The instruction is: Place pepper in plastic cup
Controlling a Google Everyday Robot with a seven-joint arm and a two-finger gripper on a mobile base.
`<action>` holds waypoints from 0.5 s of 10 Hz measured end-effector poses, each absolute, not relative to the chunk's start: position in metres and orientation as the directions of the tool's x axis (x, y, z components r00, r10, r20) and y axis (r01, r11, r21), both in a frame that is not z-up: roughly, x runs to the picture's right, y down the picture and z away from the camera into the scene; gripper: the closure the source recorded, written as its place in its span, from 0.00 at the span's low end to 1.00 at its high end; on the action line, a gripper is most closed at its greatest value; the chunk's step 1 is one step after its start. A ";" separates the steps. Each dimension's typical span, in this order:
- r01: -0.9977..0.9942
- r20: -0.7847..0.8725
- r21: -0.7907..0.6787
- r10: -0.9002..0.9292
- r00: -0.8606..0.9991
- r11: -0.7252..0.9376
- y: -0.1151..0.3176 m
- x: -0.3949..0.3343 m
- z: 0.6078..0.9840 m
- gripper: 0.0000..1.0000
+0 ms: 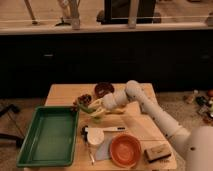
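The pepper (86, 106), slender and green, sticks out to the left at the tip of my gripper (93, 107), which is shut on it. The small pale yellow-green plastic cup (97, 117) stands on the wooden table (65, 92) just below and slightly right of the gripper. The pepper hangs a little above the table, close to the cup's left rim and outside the cup. My white arm (150, 107) reaches in from the lower right across the table.
A dark red lumpy item (84, 98) and a dark brown bowl (103, 89) sit behind the gripper. A green tray (49, 136) fills the table's left. A white round container (95, 136), an orange bowl (125, 149) and a sponge (157, 152) lie in front.
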State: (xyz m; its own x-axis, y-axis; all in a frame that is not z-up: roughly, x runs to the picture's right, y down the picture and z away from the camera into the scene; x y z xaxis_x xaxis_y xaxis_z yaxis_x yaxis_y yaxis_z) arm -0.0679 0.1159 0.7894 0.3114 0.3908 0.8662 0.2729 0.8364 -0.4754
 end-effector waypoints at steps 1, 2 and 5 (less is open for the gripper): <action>0.268 0.868 -0.473 0.392 0.305 0.839 0.116 -0.068 0.792 0.98; 0.261 0.869 -0.472 0.395 0.298 0.842 0.115 -0.067 0.795 0.98; 0.246 0.867 -0.476 0.404 0.292 0.844 0.116 -0.061 0.804 0.98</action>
State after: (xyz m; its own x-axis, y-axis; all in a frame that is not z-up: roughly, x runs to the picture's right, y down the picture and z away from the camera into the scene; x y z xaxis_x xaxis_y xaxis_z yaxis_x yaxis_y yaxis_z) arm -0.0610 0.1159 0.8039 0.2918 0.4036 0.8672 0.2459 0.8445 -0.4758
